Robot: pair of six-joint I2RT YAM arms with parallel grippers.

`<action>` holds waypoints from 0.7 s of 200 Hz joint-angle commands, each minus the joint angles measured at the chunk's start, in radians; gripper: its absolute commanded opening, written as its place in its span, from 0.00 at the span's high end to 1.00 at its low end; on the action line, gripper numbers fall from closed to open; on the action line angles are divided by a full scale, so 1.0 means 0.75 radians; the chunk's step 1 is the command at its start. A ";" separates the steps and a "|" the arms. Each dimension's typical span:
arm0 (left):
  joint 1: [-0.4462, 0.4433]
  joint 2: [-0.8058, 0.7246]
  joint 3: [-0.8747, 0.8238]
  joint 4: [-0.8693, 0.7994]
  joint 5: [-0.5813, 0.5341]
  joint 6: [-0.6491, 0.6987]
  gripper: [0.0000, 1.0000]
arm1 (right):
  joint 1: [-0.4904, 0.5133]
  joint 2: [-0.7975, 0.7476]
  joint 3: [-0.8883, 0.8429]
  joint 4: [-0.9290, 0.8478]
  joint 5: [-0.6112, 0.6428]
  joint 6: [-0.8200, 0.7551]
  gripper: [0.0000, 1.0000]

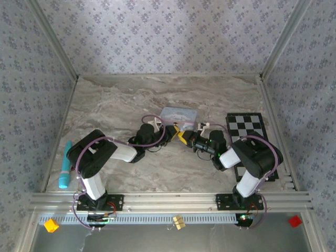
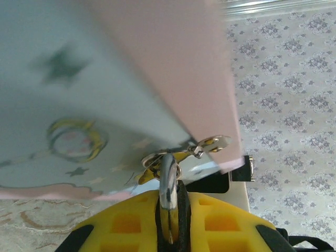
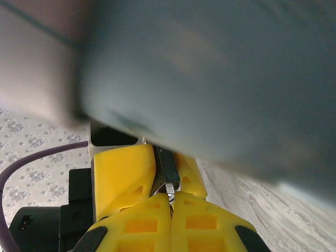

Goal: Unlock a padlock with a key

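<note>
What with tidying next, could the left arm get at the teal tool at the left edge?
Probably: the teal tool lies unobstructed beside it, though the left claw is shut on the padlock.

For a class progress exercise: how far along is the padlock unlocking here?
Done: left fingers clamp the black padlock, silver shackle outward. In hand: right fingers pinch a thin metal piece, seemingly the key, at the lock, beside the tin. Remaining: turning it; whether the shackle is free cannot be told.

Two black-and-white arms [image 1: 100, 152], purple cables [image 1: 79, 157], yellow latticed tool fingers [image 2: 126, 223].
</note>
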 commanded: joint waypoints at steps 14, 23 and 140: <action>-0.076 -0.008 0.038 0.087 0.205 0.007 1.00 | 0.017 -0.005 0.001 0.072 0.056 -0.057 1.00; -0.077 -0.012 0.032 0.081 0.204 0.012 1.00 | 0.006 -0.007 -0.010 0.072 0.055 -0.062 1.00; -0.037 0.017 0.033 -0.182 0.114 -0.021 1.00 | -0.059 -0.315 -0.142 -0.453 0.028 -0.445 0.50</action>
